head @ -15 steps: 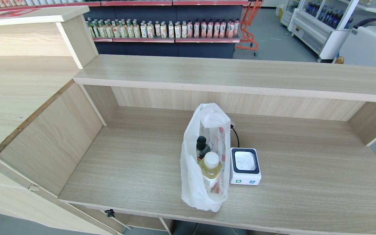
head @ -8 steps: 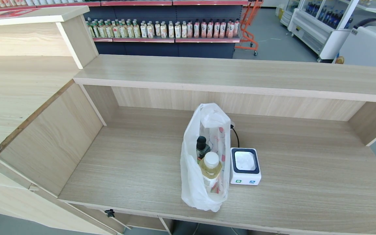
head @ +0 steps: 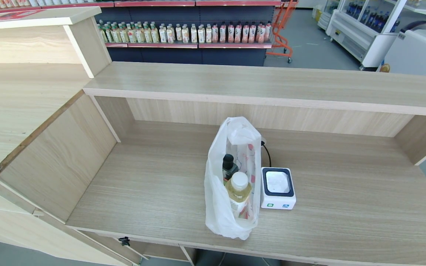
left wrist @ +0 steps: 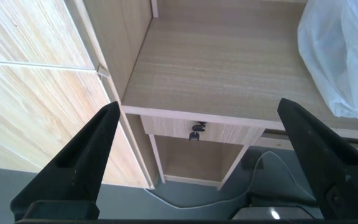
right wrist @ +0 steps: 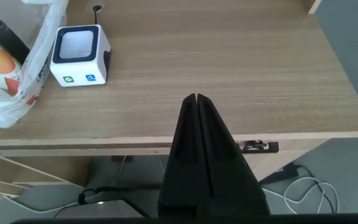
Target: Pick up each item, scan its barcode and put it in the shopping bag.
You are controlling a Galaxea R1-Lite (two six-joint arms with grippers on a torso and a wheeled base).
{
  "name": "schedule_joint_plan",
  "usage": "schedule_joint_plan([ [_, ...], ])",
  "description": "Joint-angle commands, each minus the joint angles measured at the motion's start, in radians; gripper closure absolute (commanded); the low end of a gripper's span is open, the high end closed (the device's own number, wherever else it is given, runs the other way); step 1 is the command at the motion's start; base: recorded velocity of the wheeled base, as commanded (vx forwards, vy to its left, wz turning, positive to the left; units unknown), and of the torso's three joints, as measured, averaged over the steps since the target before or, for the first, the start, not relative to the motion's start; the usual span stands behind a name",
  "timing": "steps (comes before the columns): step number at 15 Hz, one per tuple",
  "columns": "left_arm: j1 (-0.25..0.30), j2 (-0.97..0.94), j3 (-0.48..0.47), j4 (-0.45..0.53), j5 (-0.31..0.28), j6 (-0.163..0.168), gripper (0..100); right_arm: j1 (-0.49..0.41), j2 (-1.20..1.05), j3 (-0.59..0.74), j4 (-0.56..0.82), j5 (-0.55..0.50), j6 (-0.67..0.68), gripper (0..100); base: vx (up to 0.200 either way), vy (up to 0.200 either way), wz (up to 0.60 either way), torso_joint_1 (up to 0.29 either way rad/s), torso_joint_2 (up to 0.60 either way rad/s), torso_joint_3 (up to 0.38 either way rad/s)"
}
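Note:
A white plastic shopping bag [head: 231, 184] stands on the wooden counter [head: 154, 184] near its front edge. Inside it are a yellow drink bottle with a white cap [head: 239, 190] and a dark bottle with a black cap [head: 229, 166]. A white barcode scanner [head: 277, 187] with a dark-framed window sits just right of the bag. My left gripper [left wrist: 197, 134] is open, held above counter height at the counter's left front edge, with the bag [left wrist: 344, 53] off to one side. My right gripper [right wrist: 196, 98] is shut with nothing in it, above counter height at the counter's right front edge; the scanner [right wrist: 79, 55] and bag [right wrist: 17, 62] lie beyond it.
A raised wooden ledge [head: 272, 87] runs along the counter's back, with side walls at left [head: 61, 155] and right [head: 423, 140]. A black cable [head: 267, 153] runs back from the scanner. Shelves of bottles [head: 187, 33] and fridges stand in the shop behind.

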Motion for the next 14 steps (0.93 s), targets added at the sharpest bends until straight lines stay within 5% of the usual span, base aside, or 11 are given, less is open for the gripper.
schedule_joint_plan([
  [1, 0.001, 0.0, 0.0, 0.0, 0.0, 0.001, 0, 0.0, 0.004, 0.0, 0.001, 0.0, -0.001, 100, 0.0, -0.2, 0.0, -0.002, 0.0, 0.002],
  [6, -0.001, -0.002, 0.0, 0.0, 0.002, -0.001, 0, 0.0, 0.004, 0.0, 0.001, 0.0, -0.002, 100, 0.0, -0.2, 0.0, 0.005, 0.0, 0.0],
  [10, 0.001, -0.002, 0.0, 0.0, 0.0, -0.001, 0, 0.0, 0.004, 0.0, 0.001, 0.0, -0.002, 100, 0.0, 0.0, 0.0, 0.0, 0.0, 0.0],
  [14, -0.001, -0.002, 0.0, 0.0, 0.0, 0.003, 0, 0.0, 0.004, 0.0, 0.001, 0.0, -0.001, 100, 0.15, 0.0, 0.0, 0.001, 0.0, 0.001],
])
